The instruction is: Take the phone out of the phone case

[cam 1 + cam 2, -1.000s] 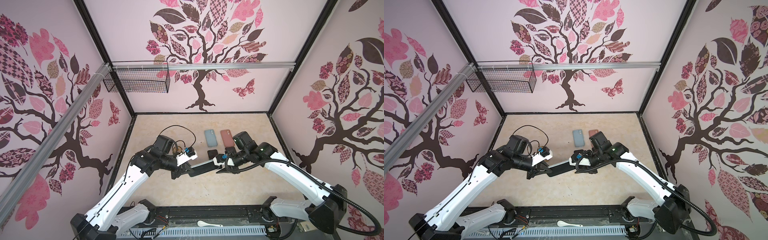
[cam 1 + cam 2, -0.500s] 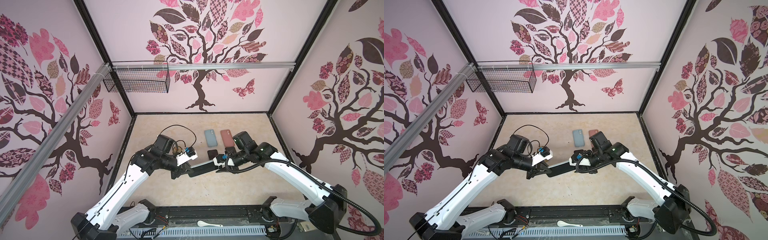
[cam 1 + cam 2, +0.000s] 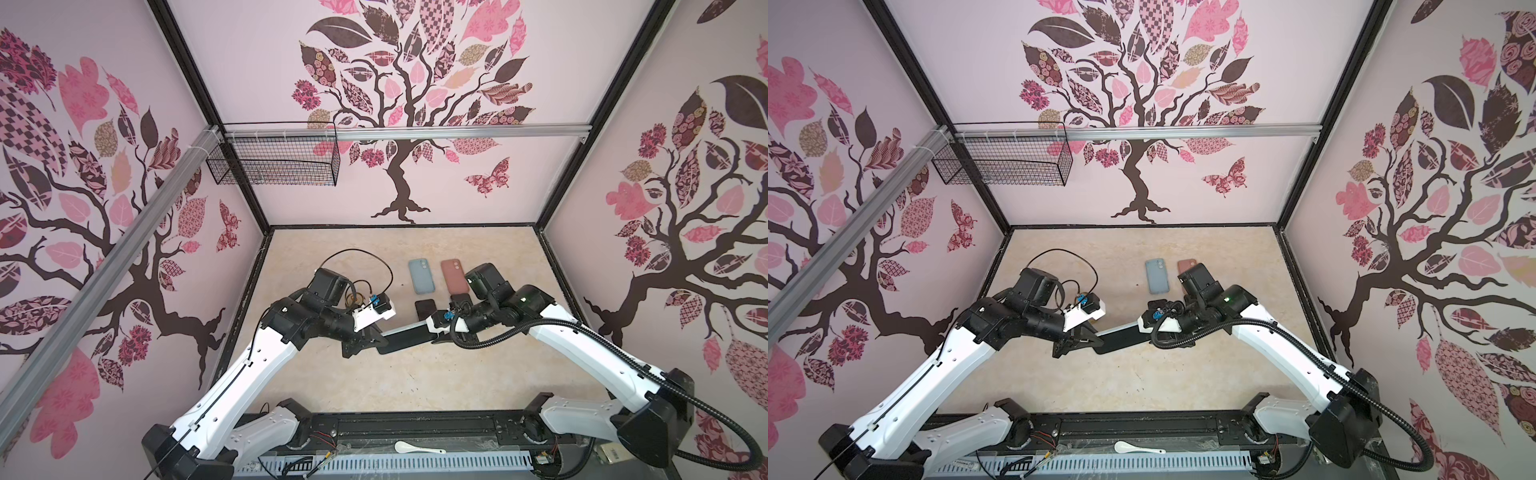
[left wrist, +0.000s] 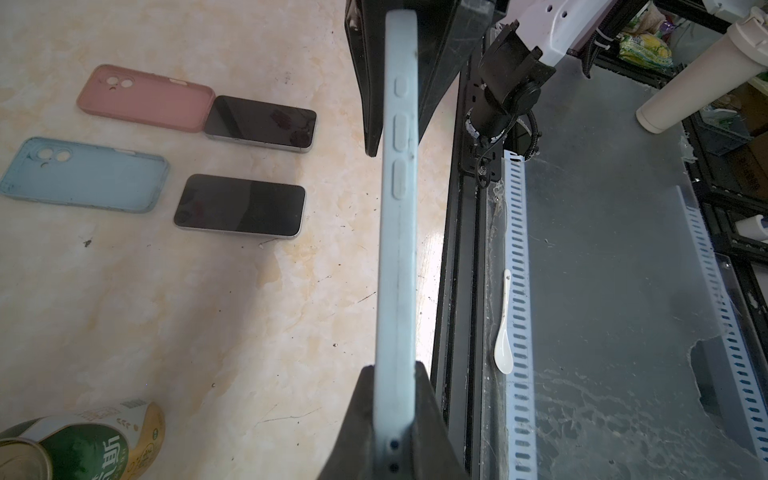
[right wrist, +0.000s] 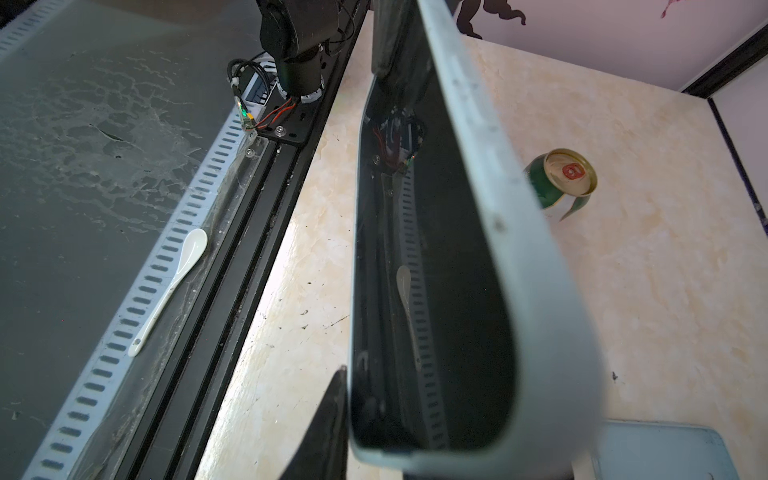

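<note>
A phone (image 5: 428, 291) with a dark screen sits in a light blue phone case (image 4: 399, 249). It hangs in the air above the table, dark and slab-like in both top views (image 3: 405, 338) (image 3: 1121, 338). My left gripper (image 4: 395, 370) is shut on one end of the case and also shows in both top views (image 3: 376, 343) (image 3: 1096, 340). At the other end, my right gripper (image 4: 397, 145) is closing its fingers on both faces. In the right wrist view one finger (image 5: 328, 428) lies against the screen side, and the case hides the other.
On the table behind lie an empty blue case (image 4: 83, 174), an empty pink case (image 4: 145, 97) and two bare phones (image 4: 259, 122) (image 4: 241, 205). A green can (image 5: 561, 183) stands at the left. A white spoon (image 3: 417, 448) rests on the front rail. A wire basket (image 3: 274, 162) hangs high on the back wall.
</note>
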Motion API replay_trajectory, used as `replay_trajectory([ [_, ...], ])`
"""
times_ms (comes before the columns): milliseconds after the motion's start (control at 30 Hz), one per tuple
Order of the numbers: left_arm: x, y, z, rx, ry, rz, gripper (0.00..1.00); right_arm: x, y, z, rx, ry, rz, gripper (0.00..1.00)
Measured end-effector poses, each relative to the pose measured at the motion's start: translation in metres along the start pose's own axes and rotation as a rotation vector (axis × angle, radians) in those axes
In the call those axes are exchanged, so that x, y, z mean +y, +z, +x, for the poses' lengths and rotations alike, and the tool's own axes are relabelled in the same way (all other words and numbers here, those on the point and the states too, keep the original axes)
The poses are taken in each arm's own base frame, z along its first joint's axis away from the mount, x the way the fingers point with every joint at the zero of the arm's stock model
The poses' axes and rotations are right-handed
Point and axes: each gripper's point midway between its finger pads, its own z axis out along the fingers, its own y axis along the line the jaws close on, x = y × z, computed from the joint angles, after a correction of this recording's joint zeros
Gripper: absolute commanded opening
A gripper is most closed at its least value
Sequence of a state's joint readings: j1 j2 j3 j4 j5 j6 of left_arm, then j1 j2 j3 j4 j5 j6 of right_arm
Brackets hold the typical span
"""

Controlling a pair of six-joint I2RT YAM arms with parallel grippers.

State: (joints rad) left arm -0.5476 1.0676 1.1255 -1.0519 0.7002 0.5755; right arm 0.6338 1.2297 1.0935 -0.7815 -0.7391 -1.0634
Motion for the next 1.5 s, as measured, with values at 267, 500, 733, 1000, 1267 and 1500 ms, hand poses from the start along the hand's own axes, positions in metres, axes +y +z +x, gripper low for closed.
replay_trajectory([
  [267,0.002,-0.001,-0.002,0.014,0.043,0.011,0.00,0.002,0.001,0.001,0.012,0.014,-0.006,0.10],
  [500,0.011,-0.005,-0.006,0.017,0.025,0.060,0.00,-0.002,-0.001,-0.003,0.021,-0.018,0.045,0.10],
  [733,0.014,-0.004,-0.010,0.050,0.022,0.103,0.00,0.001,-0.002,-0.004,0.054,-0.043,0.075,0.10],
  [1000,0.021,-0.003,-0.008,0.100,0.014,0.126,0.00,0.003,0.002,-0.001,0.086,-0.046,0.083,0.13],
  [1267,0.033,-0.003,-0.006,0.095,0.001,0.140,0.00,0.000,0.004,-0.002,0.085,-0.047,0.099,0.12],
  [1500,0.039,-0.004,-0.009,0.093,-0.004,0.168,0.00,0.001,0.003,-0.007,0.079,-0.045,0.111,0.11],
])
